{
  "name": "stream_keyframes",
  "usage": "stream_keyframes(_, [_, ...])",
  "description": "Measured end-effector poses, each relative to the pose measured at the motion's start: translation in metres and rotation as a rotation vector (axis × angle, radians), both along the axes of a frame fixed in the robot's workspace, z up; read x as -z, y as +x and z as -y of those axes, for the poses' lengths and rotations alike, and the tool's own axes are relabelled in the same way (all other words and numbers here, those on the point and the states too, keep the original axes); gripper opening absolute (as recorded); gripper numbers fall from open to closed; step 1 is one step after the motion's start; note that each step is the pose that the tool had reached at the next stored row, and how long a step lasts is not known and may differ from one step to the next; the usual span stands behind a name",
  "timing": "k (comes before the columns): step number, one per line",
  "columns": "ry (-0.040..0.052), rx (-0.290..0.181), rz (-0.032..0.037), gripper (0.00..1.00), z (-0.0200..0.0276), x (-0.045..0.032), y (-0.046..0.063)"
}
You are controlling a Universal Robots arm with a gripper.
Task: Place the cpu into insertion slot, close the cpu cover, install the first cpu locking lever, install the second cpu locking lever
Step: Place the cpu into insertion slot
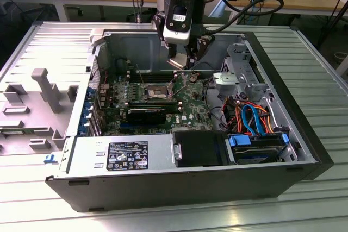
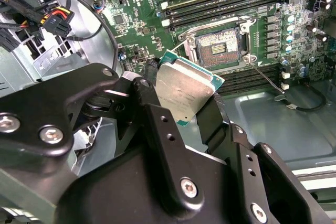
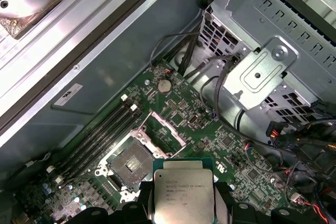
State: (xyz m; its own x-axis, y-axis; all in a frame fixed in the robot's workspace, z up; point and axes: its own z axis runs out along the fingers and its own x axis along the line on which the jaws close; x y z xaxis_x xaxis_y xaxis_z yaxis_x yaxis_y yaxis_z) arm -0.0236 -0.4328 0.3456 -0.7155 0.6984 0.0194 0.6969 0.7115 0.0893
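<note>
A robot arm's gripper [image 1: 182,62] is holding the cpu [image 2: 184,92] above an open computer case [image 1: 304,134] lying on a ribbed metal surface [image 1: 318,69]. Its black fingers [image 2: 151,103] are clamping the chip by opposite edges, keeping it in the air, clear of the green circuit board [image 1: 190,104]. In the first wrist view the insertion slot [image 3: 128,162] is sitting uncovered just beside the chip, its cpu cover [image 3: 169,129] standing open at the socket's edge.

Bright, even light w/ soft shadows — mild glare on cpu [image 2: 184,90] face.
</note>
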Motion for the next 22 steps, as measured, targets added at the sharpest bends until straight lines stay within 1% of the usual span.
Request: stream_keyframes(22, [-0.0001,0.01,0.0,0.55,0.0003,0.0,0.0003])
